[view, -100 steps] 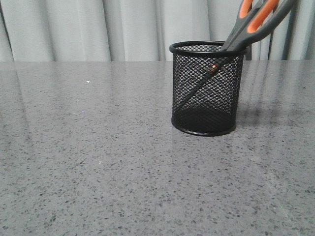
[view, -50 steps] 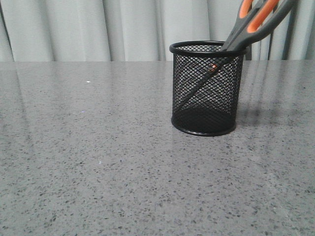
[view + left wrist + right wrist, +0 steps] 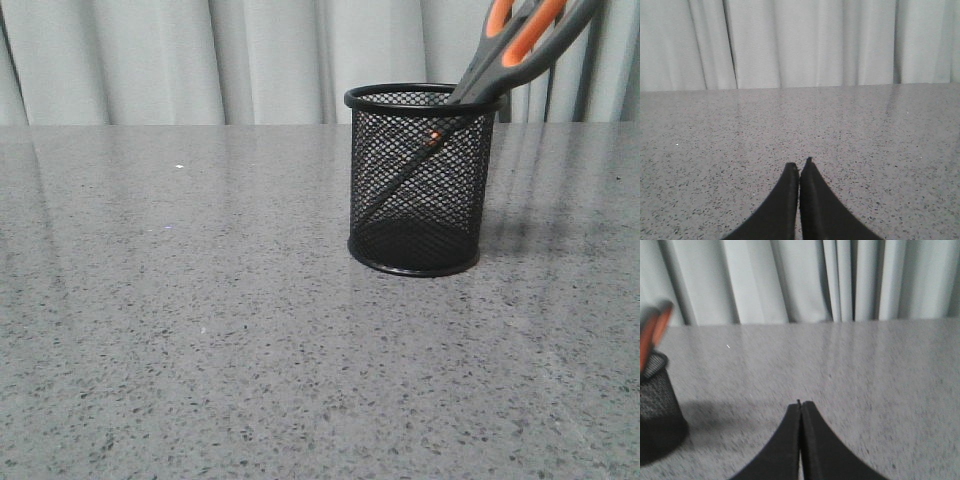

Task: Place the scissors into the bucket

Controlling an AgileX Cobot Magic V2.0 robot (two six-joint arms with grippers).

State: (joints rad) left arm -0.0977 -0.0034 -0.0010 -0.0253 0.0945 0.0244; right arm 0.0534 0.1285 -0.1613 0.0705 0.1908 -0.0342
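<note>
The scissors stand blades-down in the bucket, right of the worktop's middle toward its far edge, handles leaning over the right of the rim. My left claw and right claw are both pressed together, empty. Stiff, top-heavy scissors in a light bucket: I judge it tips easily, so any regrasp belongs at the handles.

Low, near front view across the table; both wrist views curtainward, right apparently sharing the bucket.
</note>
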